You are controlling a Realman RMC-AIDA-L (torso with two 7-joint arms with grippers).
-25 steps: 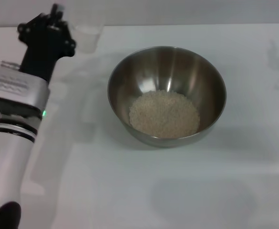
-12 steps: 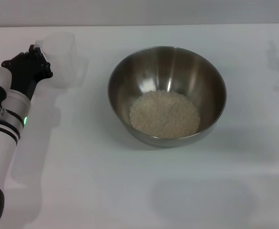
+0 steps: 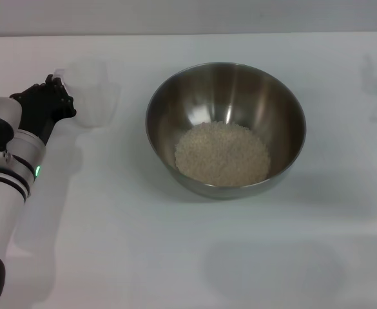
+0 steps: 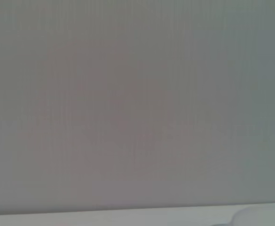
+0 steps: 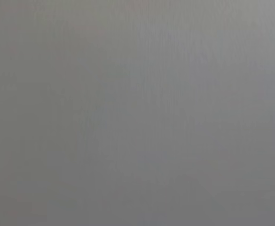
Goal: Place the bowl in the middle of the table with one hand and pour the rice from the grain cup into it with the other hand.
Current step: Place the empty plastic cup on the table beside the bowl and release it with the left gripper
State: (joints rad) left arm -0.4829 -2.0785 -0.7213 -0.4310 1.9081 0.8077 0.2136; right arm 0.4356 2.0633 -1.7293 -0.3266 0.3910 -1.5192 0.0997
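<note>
Rice point(image 3: 222, 154) lies heaped in the bowl point(image 3: 225, 84) mid-table point(image 3: 175, 257), so pouring looks done; at far left the left gripper point(image 3: 58, 96) grips the cup point(image 3: 93, 98), apparently empty; setting it down remains.

Shiny brushed steel bowl point(image 3: 225, 103), translucent plastic grain cup point(image 3: 95, 100)

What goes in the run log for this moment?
rice: in bowl | cup: at left hand, near table | right hand: unseen
</note>
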